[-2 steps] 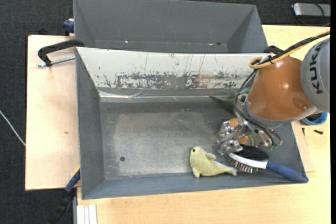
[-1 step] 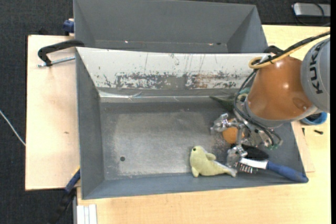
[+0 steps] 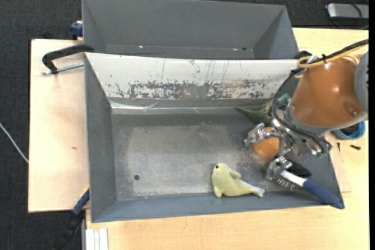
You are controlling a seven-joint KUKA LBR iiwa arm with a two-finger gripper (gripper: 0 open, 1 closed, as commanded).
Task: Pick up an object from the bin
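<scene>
— Biggest first, then: open room where?

— Grey metal bin (image 3: 170,143), with the floor bare across the whole left and middle, from front wall to back wall. Crowded only at the right end and the right front corner.

— And reaching in?

— From the right, over the right rim: arm (image 3: 351,96) under its orange cover (image 3: 325,93), hanging above the right end of the floor. Close to the right wall and to the foot of the scratched back wall, so little free room on that side.

— Loose things, by size?

— Pale yellow-green soft toy (image 3: 231,183) (seal-like, tail to the right), lying near the front wall, just right of the middle, apart from the gripper (image 3: 274,155). Then a brush (image 3: 302,183) with black bristles and a blue handle, lying aslant in the right front corner, bristle end just below the gripper. Then an orange rounded thing (image 3: 262,147), right at the gripper. Smallest, a dark green pointed piece (image 3: 256,109) at the foot of the back wall, partly hidden by the arm.

— Clenched or released?

— Cannot tell. Holding the orange rounded thing or merely close beside it: unclear.
</scene>
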